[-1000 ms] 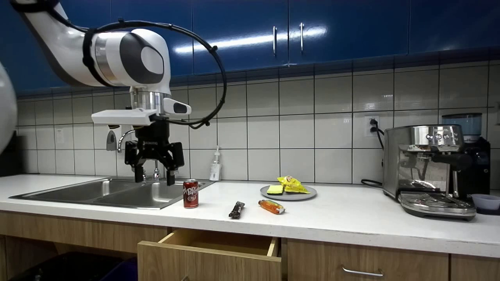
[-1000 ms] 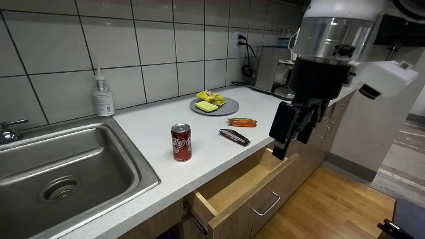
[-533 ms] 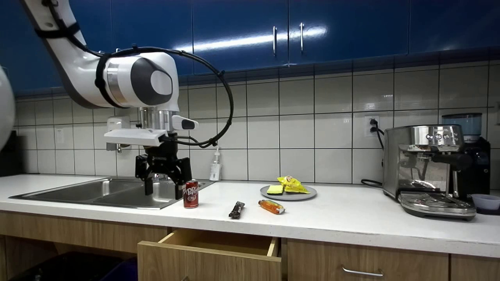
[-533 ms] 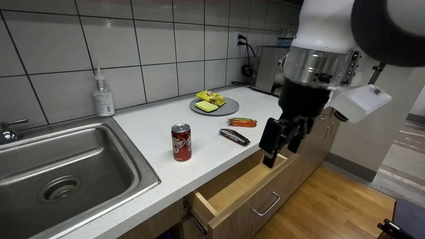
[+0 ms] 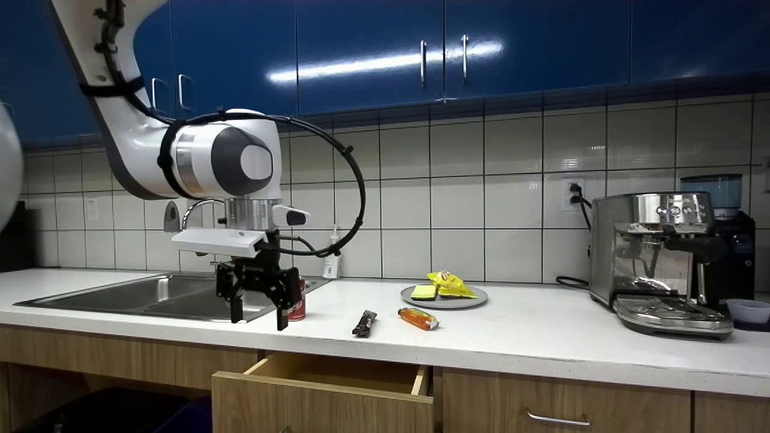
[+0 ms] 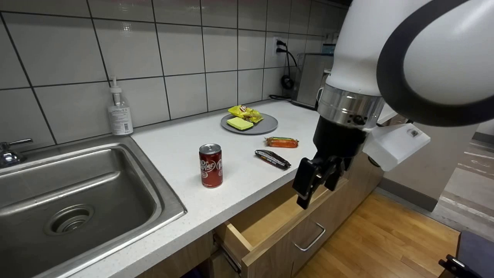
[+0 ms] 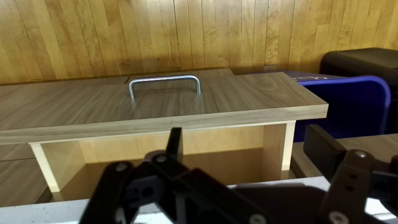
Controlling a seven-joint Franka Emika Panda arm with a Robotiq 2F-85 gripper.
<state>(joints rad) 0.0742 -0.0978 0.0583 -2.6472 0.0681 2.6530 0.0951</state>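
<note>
My gripper (image 5: 259, 319) is open and empty, its fingers pointing down. In an exterior view (image 6: 317, 196) it hangs above the pulled-out wooden drawer (image 6: 266, 216), near the counter's front edge. In the wrist view the drawer front (image 7: 168, 112) with its metal handle (image 7: 164, 78) lies beyond the fingers (image 7: 175, 143), which stand wide apart. The visible drawer inside is bare. A red soda can (image 6: 211, 170) stands upright on the counter; the gripper partly hides it in an exterior view (image 5: 298, 311). A dark wrapped bar (image 6: 273, 158) and an orange packet (image 6: 282, 142) lie nearby.
A grey plate (image 6: 266, 125) holds a yellow sponge (image 6: 240, 123) and a yellow bag (image 6: 246, 113). A steel sink (image 6: 150, 181), a pump bottle (image 6: 120, 116) and a coffee machine (image 5: 662, 264) stand around. A blue bin (image 7: 342, 105) is beside the drawer.
The arm and gripper have moved steadily down, toward the drawer and the counter edge, and slightly toward the can's side. The gripper stays open. The objects and drawer have not moved.
</note>
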